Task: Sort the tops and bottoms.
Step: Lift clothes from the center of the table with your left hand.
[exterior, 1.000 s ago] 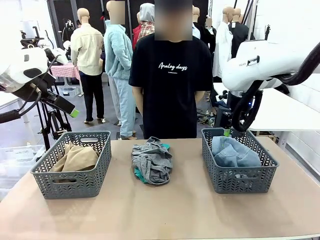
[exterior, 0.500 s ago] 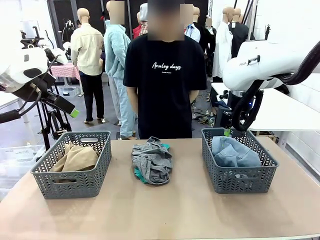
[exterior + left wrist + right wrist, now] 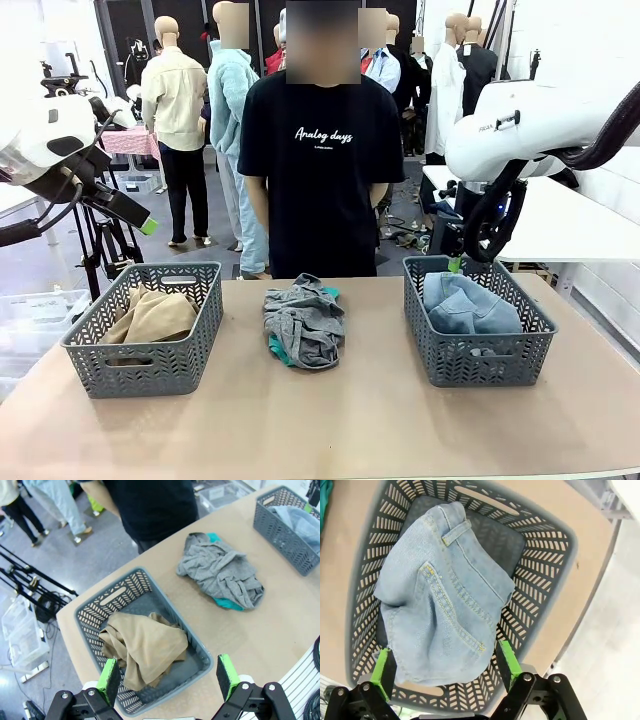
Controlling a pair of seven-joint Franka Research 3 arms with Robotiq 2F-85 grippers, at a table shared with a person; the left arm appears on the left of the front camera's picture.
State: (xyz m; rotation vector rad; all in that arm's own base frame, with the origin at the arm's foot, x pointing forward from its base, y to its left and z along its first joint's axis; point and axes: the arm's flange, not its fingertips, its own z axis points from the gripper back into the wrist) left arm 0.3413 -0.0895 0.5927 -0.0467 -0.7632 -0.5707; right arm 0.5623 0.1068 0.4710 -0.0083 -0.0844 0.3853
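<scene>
In the front view, the left end effector (image 3: pixel 145 224) is held high above the desk (image 3: pixel 330 420), over the left basket (image 3: pixel 85 360). Its opening cannot be told from here. The khaki-tan top (image 3: pixel 155 317) is seen in that basket, below and just inboard of the end effector. The right end effector (image 3: pixel 454 264) is found over the right basket (image 3: pixel 440 355), in which the denim bottoms (image 3: pixel 470 305) are piled directly in front of it. The grey top (image 3: pixel 305 325) is heaped on the desk between the baskets, well apart from both end effectors, with the teal-green top (image 3: pixel 282 350) caught beneath it. A person (image 3: pixel 320 160) is stood at the far side.

In the left wrist view, the left end effector (image 3: pixel 168 675) is spread wide, with nothing held. The khaki-tan top (image 3: pixel 145 647) is crumpled in the basket (image 3: pixel 112 594) just ahead of the fingers. The grey top (image 3: pixel 220 572) is seen farther off.

In the right wrist view, the right end effector (image 3: pixel 445 663) is spread apart and empty. The denim bottoms (image 3: pixel 440 600) are bunched in the basket (image 3: pixel 540 580) just ahead of the green pads (image 3: pixel 384 667).
</scene>
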